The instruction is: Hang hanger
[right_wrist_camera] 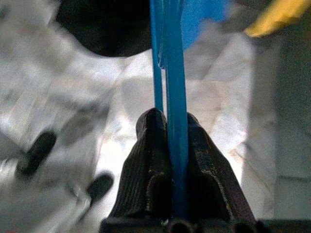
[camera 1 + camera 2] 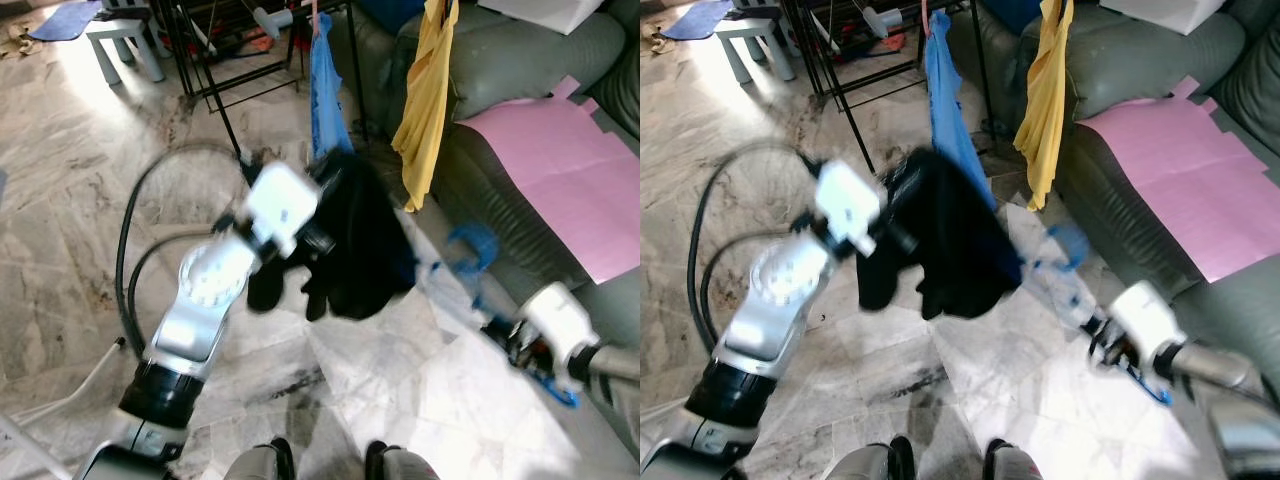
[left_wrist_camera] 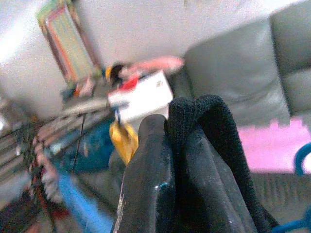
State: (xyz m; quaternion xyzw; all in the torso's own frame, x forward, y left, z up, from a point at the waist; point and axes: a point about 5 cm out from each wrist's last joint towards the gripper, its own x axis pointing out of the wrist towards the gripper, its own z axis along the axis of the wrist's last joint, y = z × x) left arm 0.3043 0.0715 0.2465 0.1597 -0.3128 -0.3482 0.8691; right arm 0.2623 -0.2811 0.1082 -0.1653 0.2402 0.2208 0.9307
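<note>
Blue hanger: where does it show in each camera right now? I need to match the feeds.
Left eye: blue hanger right of black garment.
Right eye: hanger lower right of garment.
Left wrist: blue arc at right edge.
Right wrist: clamped between right gripper fingers.
Shared landmark: black garment.

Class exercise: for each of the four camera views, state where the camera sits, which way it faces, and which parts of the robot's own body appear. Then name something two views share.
Left eye view: head camera, looking down at the marble floor; both silver arms show, and the left gripper holds a black garment.
Right eye view: same scene; the right gripper holds a blue hanger.
Left wrist view: along fingers clamping the garment, toward the grey sofa.
Right wrist view: along fingers pinching the hanger, floor beyond.
Shared: garment, hanger.
</note>
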